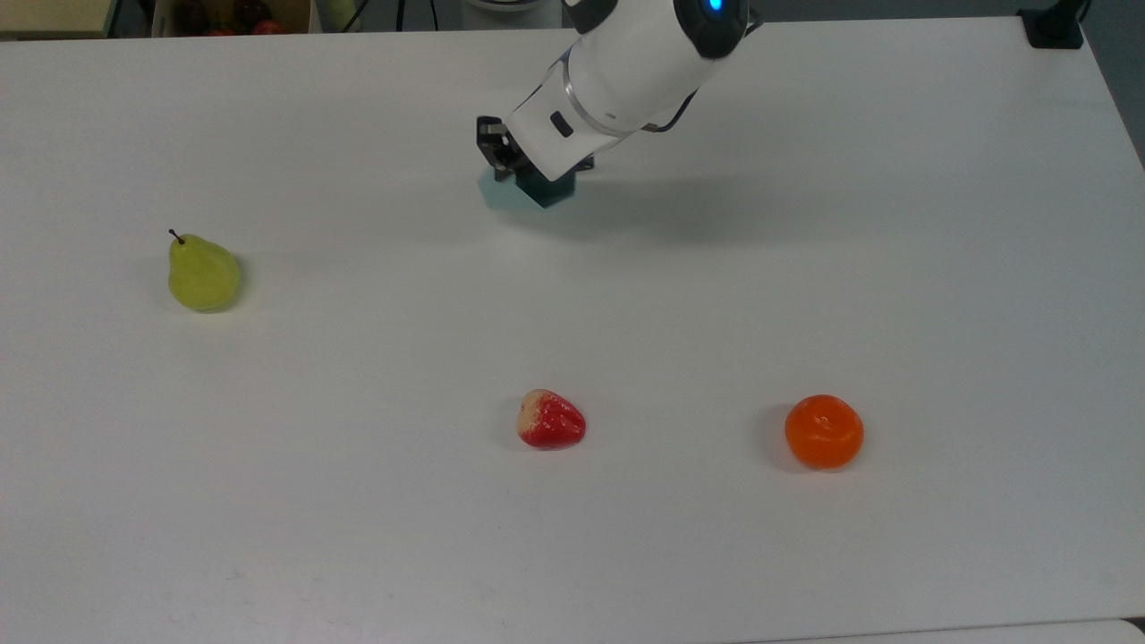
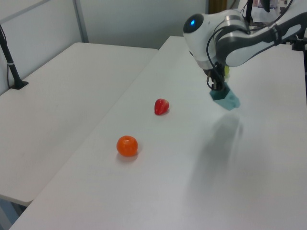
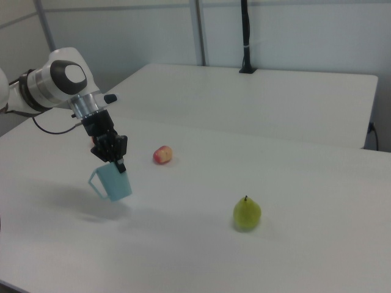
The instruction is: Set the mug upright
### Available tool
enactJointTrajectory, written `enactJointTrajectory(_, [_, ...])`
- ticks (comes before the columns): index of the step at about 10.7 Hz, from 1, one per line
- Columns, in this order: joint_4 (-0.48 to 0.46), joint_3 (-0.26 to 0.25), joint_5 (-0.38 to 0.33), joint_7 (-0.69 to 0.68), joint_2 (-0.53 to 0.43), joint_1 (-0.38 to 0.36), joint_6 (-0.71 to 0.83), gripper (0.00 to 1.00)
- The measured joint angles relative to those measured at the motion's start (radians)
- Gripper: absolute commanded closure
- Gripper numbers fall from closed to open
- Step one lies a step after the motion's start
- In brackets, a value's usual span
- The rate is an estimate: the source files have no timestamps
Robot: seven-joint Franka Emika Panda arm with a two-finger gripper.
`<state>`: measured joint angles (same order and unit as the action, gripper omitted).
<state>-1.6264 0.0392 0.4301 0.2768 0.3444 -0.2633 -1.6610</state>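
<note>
The mug (image 1: pixel 499 193) is a pale blue-teal faceted cup. It hangs above the white table (image 1: pixel 358 501), nearly upright and a little tilted, mouth upward. My gripper (image 1: pixel 503 159) is shut on its rim from above. The right view shows the mug (image 3: pixel 114 182) under the gripper (image 3: pixel 113 156), with a small handle on the right view's left and its shadow on the table below. In the left view the mug (image 2: pixel 225 99) hangs at the gripper (image 2: pixel 217 88), off the tabletop.
A green pear (image 1: pixel 203 273) lies at the top view's left. A red and white fruit (image 1: pixel 551 420) and an orange (image 1: pixel 824 431) lie toward the top view's bottom. A second table (image 2: pixel 57 96) adjoins, carrying a black post (image 2: pixel 10 57).
</note>
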Motion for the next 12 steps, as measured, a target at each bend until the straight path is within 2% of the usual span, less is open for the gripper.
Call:
enactJointTrajectory(2, [-0.009, 0.0, -0.083, -0.098, -0.006, 0.006, -0.144, 1.0])
enactJointTrajectory(5, [-0.042, 0.0, -0.229, -0.468, 0.003, 0.027, -0.239, 0.97])
enactJointTrajectory(7, [-0.055, 0.0, -0.3, -0.602, 0.018, 0.051, -0.289, 0.91])
enactJointTrajectory(8, [-0.059, 0.0, -0.312, -0.634, 0.022, 0.062, -0.32, 0.7])
enactJointTrajectory(9, [-0.063, 0.0, -0.317, -0.649, 0.025, 0.068, -0.344, 0.27])
enactJointTrajectory(11, [-0.064, 0.0, -0.35, -0.652, 0.027, 0.079, -0.356, 0.0])
enactJointTrajectory(12, [-0.061, 0.0, -0.373, -0.652, 0.025, 0.087, -0.356, 0.0])
